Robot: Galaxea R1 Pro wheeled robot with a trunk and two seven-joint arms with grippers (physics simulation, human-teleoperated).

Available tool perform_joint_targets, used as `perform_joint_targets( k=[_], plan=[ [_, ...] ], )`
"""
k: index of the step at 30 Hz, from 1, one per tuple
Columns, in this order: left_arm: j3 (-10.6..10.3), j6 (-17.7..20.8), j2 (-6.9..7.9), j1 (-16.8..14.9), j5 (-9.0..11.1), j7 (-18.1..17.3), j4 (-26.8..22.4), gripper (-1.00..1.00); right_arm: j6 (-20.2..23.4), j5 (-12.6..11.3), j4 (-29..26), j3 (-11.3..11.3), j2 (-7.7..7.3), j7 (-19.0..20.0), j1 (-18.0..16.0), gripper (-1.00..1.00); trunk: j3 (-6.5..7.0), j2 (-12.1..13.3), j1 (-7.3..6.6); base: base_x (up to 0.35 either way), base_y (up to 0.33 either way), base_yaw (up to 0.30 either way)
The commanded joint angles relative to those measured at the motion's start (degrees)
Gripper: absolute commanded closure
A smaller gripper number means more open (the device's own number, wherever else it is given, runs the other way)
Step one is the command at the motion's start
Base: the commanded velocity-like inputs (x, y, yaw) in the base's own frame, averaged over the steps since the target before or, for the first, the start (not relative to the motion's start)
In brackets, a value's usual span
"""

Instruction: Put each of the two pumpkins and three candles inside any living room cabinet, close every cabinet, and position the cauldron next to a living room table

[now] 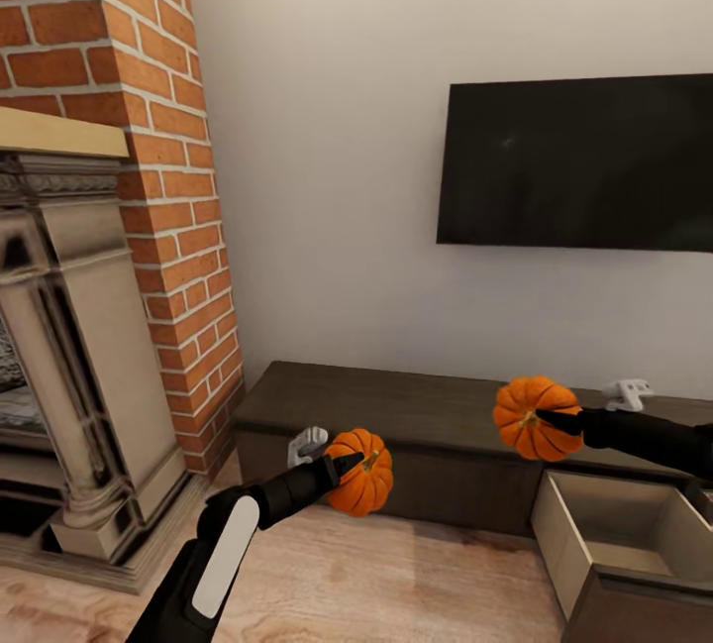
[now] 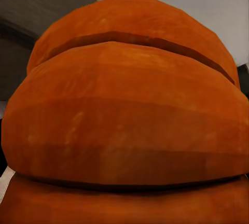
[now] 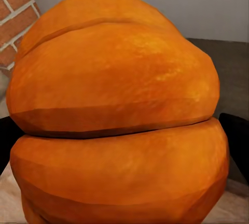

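Observation:
I hold two orange ribbed pumpkins in the air in front of the long dark-brown cabinet (image 1: 416, 415). My left gripper (image 1: 349, 465) is shut on one pumpkin (image 1: 362, 475) near the cabinet's left front. That pumpkin (image 2: 124, 120) sits very close in the left wrist view. My right gripper (image 1: 551, 418) is shut on the other pumpkin (image 1: 532, 417), which hangs above the cabinet top just left of an open drawer (image 1: 619, 534). The same pumpkin (image 3: 119, 115) looms large in the right wrist view. The candles, cauldron and table are out of view.
A brick chimney (image 1: 149, 128) and stone fireplace (image 1: 69, 346) stand at the left. A black TV (image 1: 579, 162) hangs on the wall over the cabinet. Two small white objects (image 1: 307, 445) (image 1: 628, 393) are parts of my wrists. Wood floor (image 1: 396, 574) lies in front.

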Motion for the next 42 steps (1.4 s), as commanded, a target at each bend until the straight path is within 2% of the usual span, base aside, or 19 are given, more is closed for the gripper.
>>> perform_joint_targets(
  k=[1, 9, 18, 28, 36, 42],
  plan=[
    [0.08, 0.21, -0.05, -0.07, 0.15, -0.10, 0.26, 1.00, 0.25, 0.60, -0.05, 0.04, 0.07, 0.50, -0.02, 1.00, 0.03, 0.38, -0.24, 0.000, 0.000, 0.000],
    [0.17, -1.36, 0.11, -0.61, 0.12, -0.17, 4.10, 1.00, 0.31, 1.27, 0.46, 2.10, 1.16, -0.17, 0.29, 1.00, 0.72, 3.59, -1.99, 0.000, 0.000, 0.000],
    [0.21, -2.47, 0.47, -0.83, 0.29, -0.24, 5.34, 1.00, 0.31, 3.25, 2.05, 2.42, 1.35, -0.20, 1.06, 1.00, 1.49, 7.20, -3.97, 0.000, 0.000, 0.000],
    [0.19, -1.97, 0.44, -0.98, 0.79, -0.43, 5.39, 1.00, 0.20, 3.14, 2.96, 2.55, 1.59, 0.17, 1.11, 1.00, 2.35, 11.21, -6.17, 0.000, 0.000, 0.000],
    [0.06, -2.56, 0.31, -0.99, 0.86, -0.32, 5.11, 1.00, 0.21, 3.09, 2.91, 2.48, 1.50, 0.53, 1.11, 1.00, 1.81, 11.21, -6.17, 0.000, -0.031, 0.000],
    [-0.12, -2.50, -0.35, -0.99, 1.00, -0.34, 4.40, 1.00, -1.59, 2.90, 2.85, 2.03, 0.91, 0.70, 1.35, 1.00, 1.77, 11.21, -6.17, 0.000, -0.291, 0.000]
  ],
)
